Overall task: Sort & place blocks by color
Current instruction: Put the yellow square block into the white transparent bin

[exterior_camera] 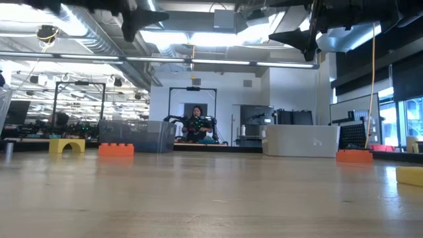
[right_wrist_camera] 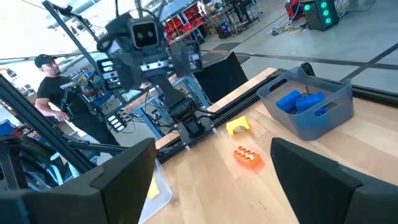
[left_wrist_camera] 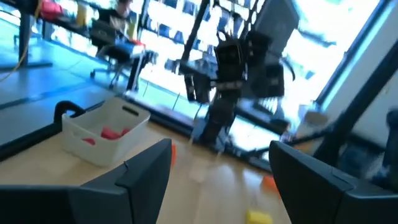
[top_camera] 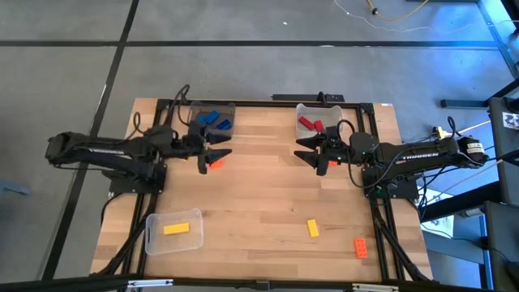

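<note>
The left tool [top_camera: 206,154] hangs above the tabletop [top_camera: 259,195] with its fingers spread wide and nothing between them; in the left wrist view the two dark fingers [left_wrist_camera: 146,171] stand well apart with the tabletop and the room beyond showing in the gap. An orange block [top_camera: 215,162] lies on the wood just beside this tool, not touched by it. Just beyond the tool, toward the far edge of the tabletop, stands the blue bin [top_camera: 211,120], holding several blue blocks [top_camera: 214,121].

The right tool [top_camera: 318,152] faces the left one across the middle of the tabletop, also released and empty, its fingers [right_wrist_camera: 124,168] wide apart in its own wrist view. Close behind it at the far edge stands the red bin [top_camera: 312,116] with two red blocks [top_camera: 310,124] inside (the left wrist view shows them [left_wrist_camera: 112,132] lying on the bin's floor).

Well away from the blue bin, at the near left corner of the tabletop, a third clear bin [top_camera: 173,230] holds one yellow block [top_camera: 175,229]. Loose on the wood toward the near right are a second yellow block [top_camera: 312,228] and, nearer the corner, another orange block [top_camera: 360,247]. In the room beyond, a person [exterior_camera: 196,124] sits at a desk.
</note>
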